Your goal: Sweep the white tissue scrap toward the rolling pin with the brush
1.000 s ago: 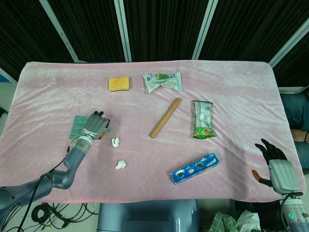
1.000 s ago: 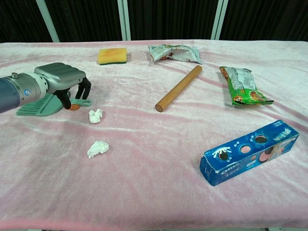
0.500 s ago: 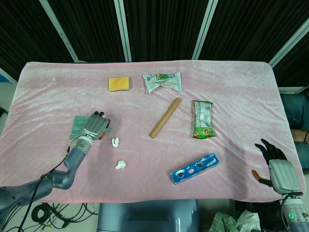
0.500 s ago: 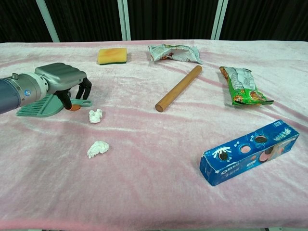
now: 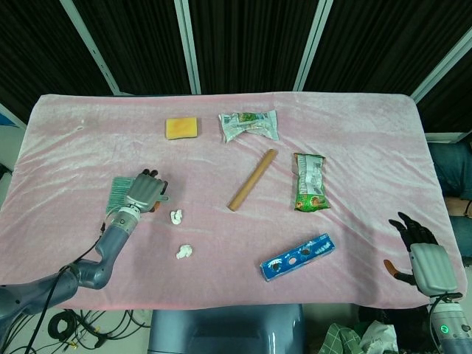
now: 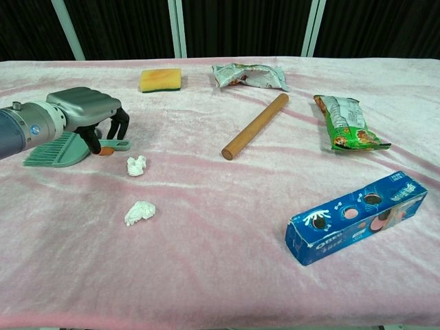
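Left hand [image 6: 88, 110] shifted slightly up-left since earlier frame, fingers curled over green brush [image 6: 62, 150] handle, grip seems not firm yet (brush flat on cloth). Tissue scrap [image 6: 136, 165] just right of it; second scrap [image 6: 139, 212] lower. Rolling pin [image 6: 255, 126] at centre, open cloth between for sweeping. Right hand [image 5: 422, 249] idle, fingers spread, lower right edge.

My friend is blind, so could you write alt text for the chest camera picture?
The robot's left hand curls over the handle of a green brush lying on a pink cloth, with two white tissue scraps nearby. Farther right lie a wooden rolling pin, a yellow sponge, two snack bags and a blue cookie box.
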You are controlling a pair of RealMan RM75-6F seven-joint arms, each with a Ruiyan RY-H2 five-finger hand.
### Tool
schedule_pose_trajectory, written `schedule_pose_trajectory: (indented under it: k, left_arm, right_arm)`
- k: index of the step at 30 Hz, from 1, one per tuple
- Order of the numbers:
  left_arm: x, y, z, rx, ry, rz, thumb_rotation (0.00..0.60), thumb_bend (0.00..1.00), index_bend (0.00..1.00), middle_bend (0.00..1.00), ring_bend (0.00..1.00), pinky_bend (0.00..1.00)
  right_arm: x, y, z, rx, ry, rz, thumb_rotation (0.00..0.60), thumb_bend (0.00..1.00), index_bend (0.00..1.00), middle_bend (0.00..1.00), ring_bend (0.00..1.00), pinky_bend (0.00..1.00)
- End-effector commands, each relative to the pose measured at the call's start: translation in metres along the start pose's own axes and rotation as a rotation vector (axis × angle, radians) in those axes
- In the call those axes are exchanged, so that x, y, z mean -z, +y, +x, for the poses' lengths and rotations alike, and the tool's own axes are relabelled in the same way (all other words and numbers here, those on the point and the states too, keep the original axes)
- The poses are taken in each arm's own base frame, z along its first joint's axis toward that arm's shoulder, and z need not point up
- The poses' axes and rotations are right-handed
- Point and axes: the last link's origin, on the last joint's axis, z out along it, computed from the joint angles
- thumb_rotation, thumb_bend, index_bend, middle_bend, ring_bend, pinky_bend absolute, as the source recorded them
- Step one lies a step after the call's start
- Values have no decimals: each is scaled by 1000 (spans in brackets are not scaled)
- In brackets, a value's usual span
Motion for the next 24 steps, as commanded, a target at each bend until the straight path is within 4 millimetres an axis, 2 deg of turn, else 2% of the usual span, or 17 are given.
schedule_pose_trajectory:
  k: [1, 12, 24]
  left_arm:
    - [3, -1, 3, 9, 16, -5, 600, 383, 536, 567, 193, 243]
    - [22, -12, 10, 108, 96, -43, 600, 382, 534, 566, 195, 257]
    - [44, -22, 20, 387, 182, -150, 600, 382, 538, 568, 195, 266]
  right_arm:
    - [0, 0, 0, 0, 0, 0, 600, 199, 174, 47, 100, 149]
    - [0, 0, 0, 2, 0, 0, 600, 200, 175, 47, 100, 149]
    - [0, 0, -1, 0, 0, -6, 600, 200, 174, 47, 100, 149]
